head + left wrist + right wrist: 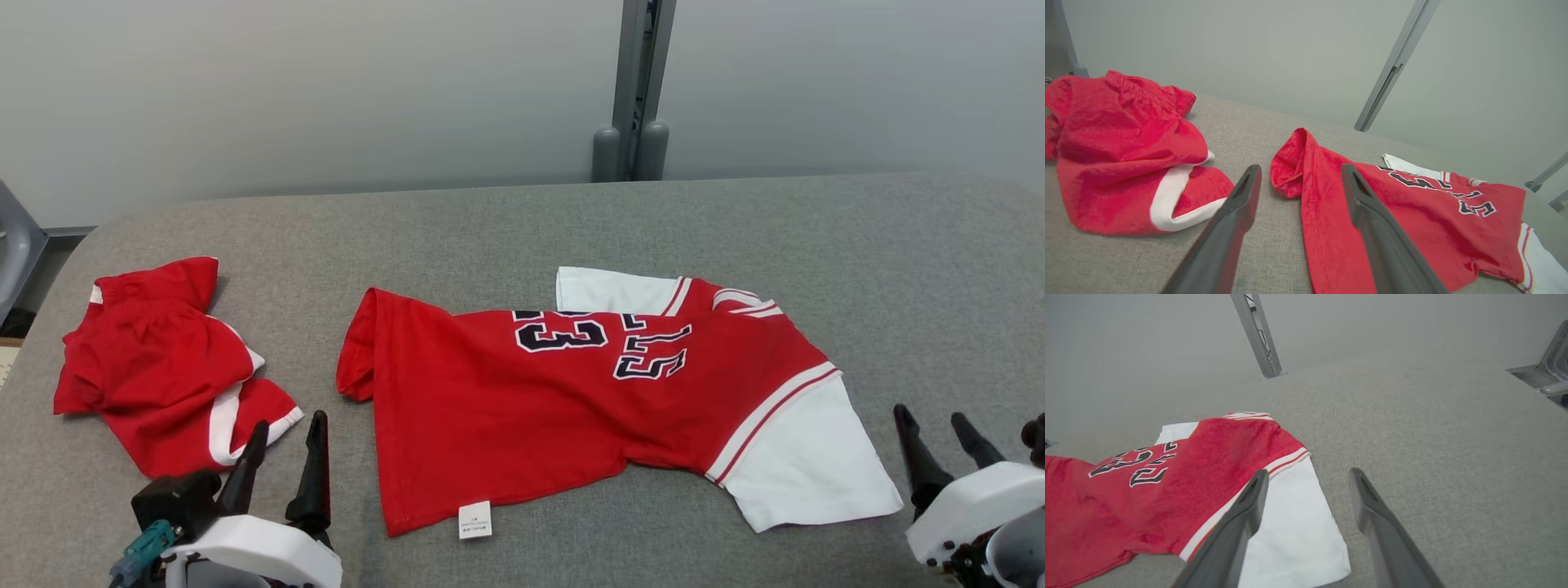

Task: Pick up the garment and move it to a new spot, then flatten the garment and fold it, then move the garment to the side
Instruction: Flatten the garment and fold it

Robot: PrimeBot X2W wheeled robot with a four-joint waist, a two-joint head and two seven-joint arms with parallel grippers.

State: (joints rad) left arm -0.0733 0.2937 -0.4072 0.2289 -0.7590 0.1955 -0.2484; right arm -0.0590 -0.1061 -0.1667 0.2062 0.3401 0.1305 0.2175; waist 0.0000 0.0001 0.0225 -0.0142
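The garment [531,408] is a red jersey with white sleeves and dark numbers, lying spread across the middle of the grey table [522,220], its hem to the left and a white label [474,519] at the near edge. Its left hem corner is curled up [1290,163]. My left gripper [290,420] stands open near the table's front, left of the hem, with nothing between its fingers [1300,167]. My right gripper [931,413] is open just right of the near white sleeve [1290,531], holding nothing [1309,472].
A crumpled pair of red shorts with white trim [155,367] lies at the table's left, also seen in the left wrist view as red shorts [1118,134]. A grey post [633,90] stands behind the table against the pale wall. Bare table stretches to the right [1433,437].
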